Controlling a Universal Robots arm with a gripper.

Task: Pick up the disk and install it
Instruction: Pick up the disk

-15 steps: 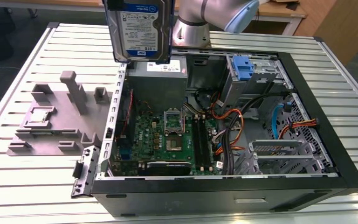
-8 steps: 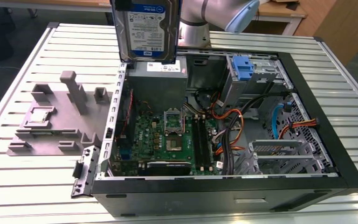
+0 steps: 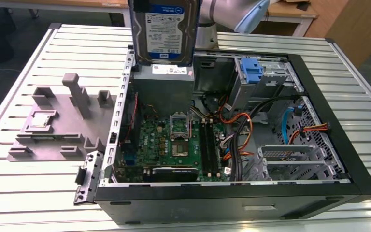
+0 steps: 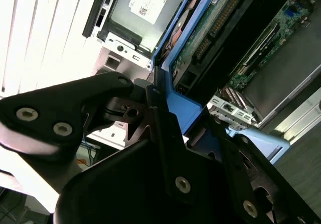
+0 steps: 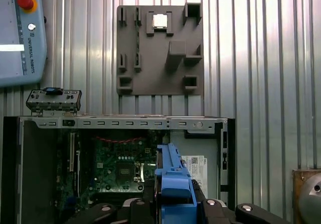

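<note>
**A:** What sits closest, by the counter's near edge?

**B:** The black front wall of the open computer case (image 3: 237, 205). The case lies on its side on the slatted counter (image 3: 31, 193), with its inside facing up.

**A:** And inside it?

**B:** The green motherboard (image 3: 172, 142) lies on the floor of the case, with orange cables (image 3: 242, 126) beside it. Farther in, by the case's far wall, there is a grey power-supply box (image 3: 163, 89) with a white label. A blue bracket (image 3: 252, 72) is near it.

**A:** Anything outside the case?

**B:** A grey fixture plate (image 3: 56, 125) with raised blocks lies flat on the counter. It is between the case and the counter's edge at the exterior view's left.

**A:** Where is the disk?

**B:** The disk (image 3: 164, 29) is in the air, on edge, above the power-supply box toward the counter's far edge. Its white-and-blue label faces the exterior view.

**A:** And the claw?

**B:** In the first wrist view the claw (image 5: 174, 209) is pinching the disk. Its black fingers (image 5: 113, 211) press in from either side, with the disk's blue rail between them. The grey arm (image 3: 234, 17) shows just behind the disk in the exterior view.
</note>
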